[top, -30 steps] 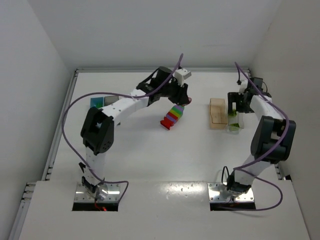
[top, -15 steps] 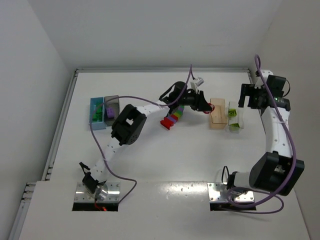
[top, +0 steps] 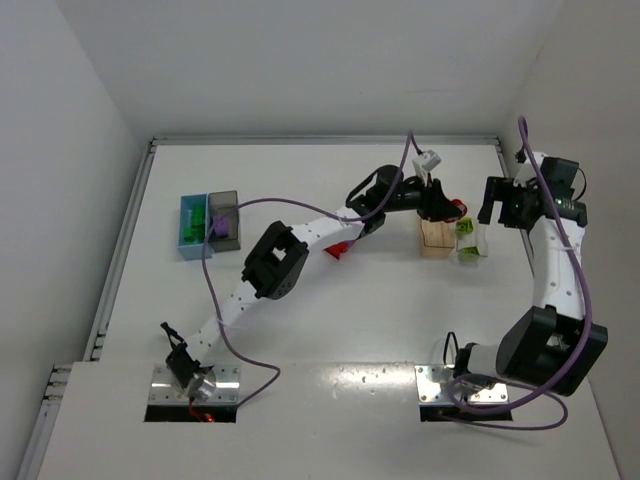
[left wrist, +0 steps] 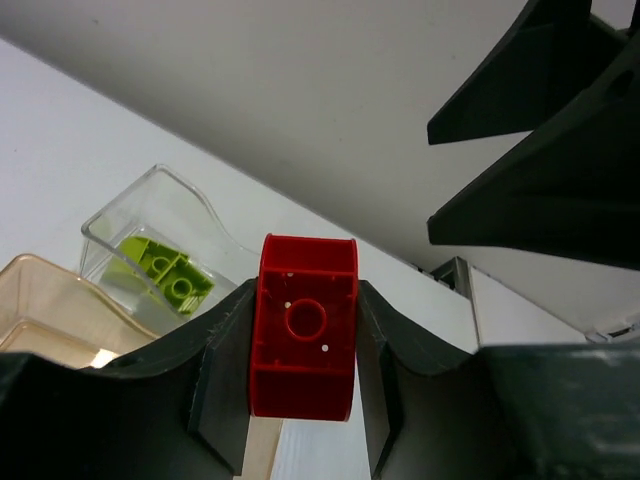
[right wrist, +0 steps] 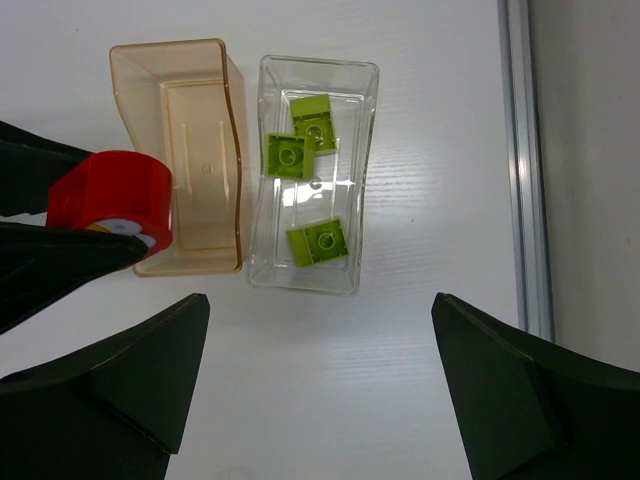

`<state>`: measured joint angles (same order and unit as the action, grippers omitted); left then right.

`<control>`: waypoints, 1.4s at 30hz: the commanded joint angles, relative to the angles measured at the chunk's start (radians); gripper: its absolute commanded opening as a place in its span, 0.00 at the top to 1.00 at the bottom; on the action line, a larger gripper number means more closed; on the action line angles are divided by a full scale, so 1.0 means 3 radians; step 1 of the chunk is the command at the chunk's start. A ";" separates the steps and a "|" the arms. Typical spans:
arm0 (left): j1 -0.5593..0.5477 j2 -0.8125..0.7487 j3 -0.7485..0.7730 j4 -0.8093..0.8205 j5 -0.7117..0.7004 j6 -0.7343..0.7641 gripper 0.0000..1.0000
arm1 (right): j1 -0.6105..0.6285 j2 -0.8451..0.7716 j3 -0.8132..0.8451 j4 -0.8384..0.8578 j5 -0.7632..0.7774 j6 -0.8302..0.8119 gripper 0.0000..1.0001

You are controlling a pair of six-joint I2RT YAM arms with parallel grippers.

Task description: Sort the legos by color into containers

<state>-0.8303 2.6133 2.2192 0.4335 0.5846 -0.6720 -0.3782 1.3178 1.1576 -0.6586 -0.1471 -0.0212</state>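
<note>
While the left gripper [left wrist: 303, 352] is clamping a red brick [left wrist: 303, 338] between its 2 fingers, it is holding that brick in the air at the peach bin [right wrist: 172, 48], whose long axis is running from near to far. In the right wrist view the brick is overlapping the bin's wall on the left gripper's side rather than its floor. Height is making that hard to judge, so the release is probably calling for no carry toward the clear bin [right wrist: 318, 64]. The right gripper [right wrist: 322, 335] is hanging with jaws wide apart and empty above the 3 green bricks [right wrist: 288, 157] lying there.
</note>
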 commanded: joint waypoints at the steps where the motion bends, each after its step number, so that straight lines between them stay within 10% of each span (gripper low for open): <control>1: -0.0040 0.0048 0.0150 0.0094 -0.0133 0.0138 0.54 | -0.0033 -0.0092 -0.0019 0.0012 -0.0098 0.0060 0.06; 17: -0.0040 0.0171 0.0180 -0.0151 -0.0471 0.0420 0.53 | -0.0094 -0.0062 0.0012 -0.0019 -0.0098 0.0060 0.06; 23: -0.0040 0.0171 0.0180 -0.0213 -0.0639 0.0420 0.18 | -0.0125 -0.0031 0.0012 -0.0019 -0.0098 0.0060 0.06; 32: 0.0175 -0.0451 0.0538 -0.0835 -0.1023 0.1043 0.17 | -0.0094 -0.0266 -0.0161 0.0094 -0.0481 -0.0031 0.06; 42: 0.0512 -0.2405 -0.1715 -0.1736 -0.2131 0.1641 0.18 | 0.0018 -0.0011 -0.0039 0.0227 -0.1156 -0.0103 0.06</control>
<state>-0.6735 2.0266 1.8351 0.0029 0.0837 -0.2829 -0.3824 1.2926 1.1019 -0.6292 -0.4068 -0.0345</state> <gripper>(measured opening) 0.819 0.931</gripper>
